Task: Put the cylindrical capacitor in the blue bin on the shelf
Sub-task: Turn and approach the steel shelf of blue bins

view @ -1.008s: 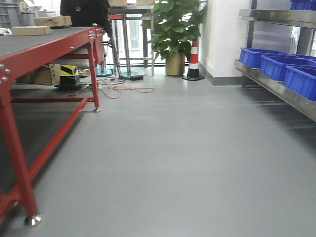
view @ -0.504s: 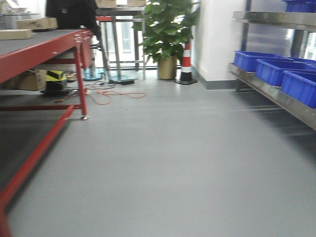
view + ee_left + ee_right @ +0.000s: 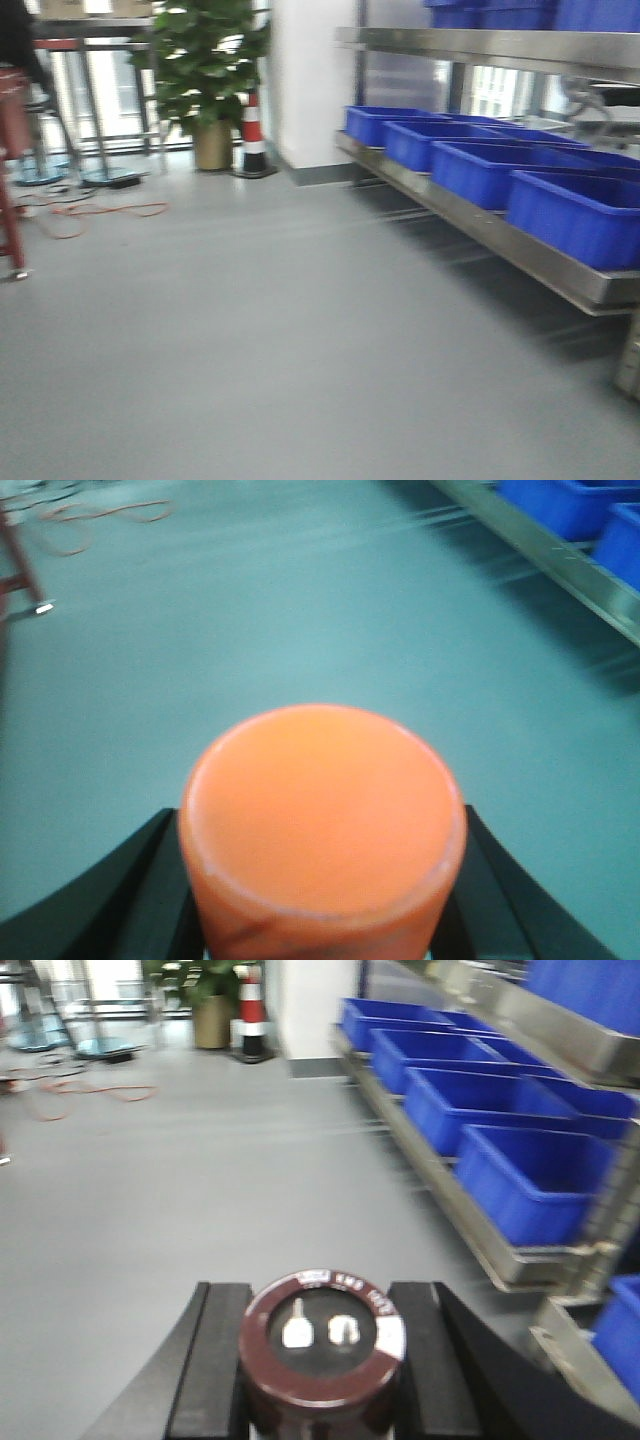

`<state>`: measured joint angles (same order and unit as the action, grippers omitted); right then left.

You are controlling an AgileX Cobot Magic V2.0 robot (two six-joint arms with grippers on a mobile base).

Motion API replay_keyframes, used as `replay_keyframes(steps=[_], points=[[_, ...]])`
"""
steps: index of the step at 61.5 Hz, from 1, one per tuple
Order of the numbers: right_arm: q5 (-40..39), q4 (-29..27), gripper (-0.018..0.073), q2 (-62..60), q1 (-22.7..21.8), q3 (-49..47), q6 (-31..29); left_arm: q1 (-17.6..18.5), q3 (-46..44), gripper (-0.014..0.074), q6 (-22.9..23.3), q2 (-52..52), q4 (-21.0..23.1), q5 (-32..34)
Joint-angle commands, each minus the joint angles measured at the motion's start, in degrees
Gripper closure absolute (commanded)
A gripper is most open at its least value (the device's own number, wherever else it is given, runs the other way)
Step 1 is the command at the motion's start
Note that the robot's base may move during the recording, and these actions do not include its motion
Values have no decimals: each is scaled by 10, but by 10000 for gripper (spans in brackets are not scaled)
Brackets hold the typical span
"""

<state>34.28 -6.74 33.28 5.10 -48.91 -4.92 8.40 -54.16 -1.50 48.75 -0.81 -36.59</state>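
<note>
Open grey floor [image 3: 280,340] ahead; shelf [image 3: 480,48] with blue bins [image 3: 480,172] along right

On my left wrist feed, the left gripper [image 3: 322,825] clamps a wide orange cylinder [image 3: 322,800], with its black fingers [image 3: 130,890] pressed against either side. Beyond it I see grey floor [image 3: 300,610], an orange cable [image 3: 90,515] at top left, and the shelf [image 3: 540,550] rail carrying blue bins [image 3: 560,500] at top right.
</note>
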Motion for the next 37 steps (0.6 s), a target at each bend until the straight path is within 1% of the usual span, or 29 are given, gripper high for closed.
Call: replay_keyframes(steps=[1,37], points=[[-16,4,721,-4,1,0,-1,3,0,707,3,-3,2,16],[-16,4,721,-4,1,0,-1,3,0,707,3,-3,2,16]])
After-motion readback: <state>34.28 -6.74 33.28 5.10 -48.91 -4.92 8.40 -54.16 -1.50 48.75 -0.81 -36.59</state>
